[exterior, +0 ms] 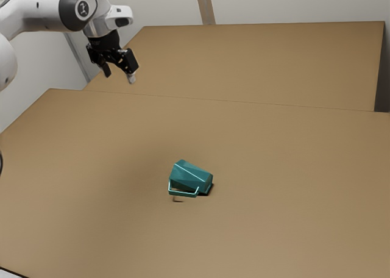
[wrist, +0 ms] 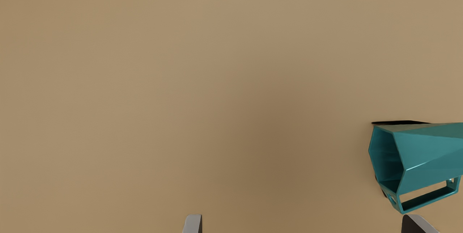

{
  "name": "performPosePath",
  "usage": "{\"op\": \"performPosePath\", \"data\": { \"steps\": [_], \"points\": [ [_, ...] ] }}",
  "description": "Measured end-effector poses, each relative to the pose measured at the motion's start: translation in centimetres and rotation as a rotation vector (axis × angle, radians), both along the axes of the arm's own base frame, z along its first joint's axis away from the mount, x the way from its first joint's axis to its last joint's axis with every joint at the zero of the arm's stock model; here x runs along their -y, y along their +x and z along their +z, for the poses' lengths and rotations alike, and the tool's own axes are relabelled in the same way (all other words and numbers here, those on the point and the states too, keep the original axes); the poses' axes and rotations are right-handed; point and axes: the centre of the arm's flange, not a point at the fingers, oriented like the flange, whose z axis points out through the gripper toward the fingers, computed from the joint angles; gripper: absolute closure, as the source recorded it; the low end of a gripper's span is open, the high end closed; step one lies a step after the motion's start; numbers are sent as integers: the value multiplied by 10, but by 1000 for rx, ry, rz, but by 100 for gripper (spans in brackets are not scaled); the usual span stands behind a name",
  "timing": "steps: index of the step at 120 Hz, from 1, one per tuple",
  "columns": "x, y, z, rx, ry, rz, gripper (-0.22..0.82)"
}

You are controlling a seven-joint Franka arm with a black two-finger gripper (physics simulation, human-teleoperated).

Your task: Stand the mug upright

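High over the table's far part, my gripper (exterior: 119,77) hangs at the exterior view's upper left, well apart from the mug. In the wrist view, the gripper (wrist: 302,224) has its two fingertips wide apart with nothing between them. A teal faceted mug (exterior: 191,177) lies on its side on the table, with its handle low against the surface. The wrist view shows the same mug (wrist: 430,153) beyond one fingertip, its hollow mouth facing the area in front of the gripper; its base end is cut off by the picture's edge.
The brown tabletop (exterior: 274,192) spreads around the mug on all sides. Behind it rises a brown panel or further surface (exterior: 262,64), joined along a thin line, with pale walls (exterior: 292,3) beyond.
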Motion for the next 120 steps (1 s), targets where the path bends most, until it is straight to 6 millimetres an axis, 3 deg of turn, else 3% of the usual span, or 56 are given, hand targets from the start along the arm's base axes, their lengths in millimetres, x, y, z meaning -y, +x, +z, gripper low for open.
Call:
{"op": "performPosePath", "data": {
  "steps": [24,40,49,69,79,93,120],
  "points": [
    [-36,-9,-30,-28,-50,61,0],
    [-46,-52,-53,-15,-147,103,0],
    [-52,-78,-83,-9,-238,154,0],
    [-104,-127,-134,69,-437,373,0],
    [-118,-134,-147,128,-516,422,0],
    [-136,-149,-180,195,-651,513,0],
    [-146,-141,-223,316,-743,479,0]
  ]
}}
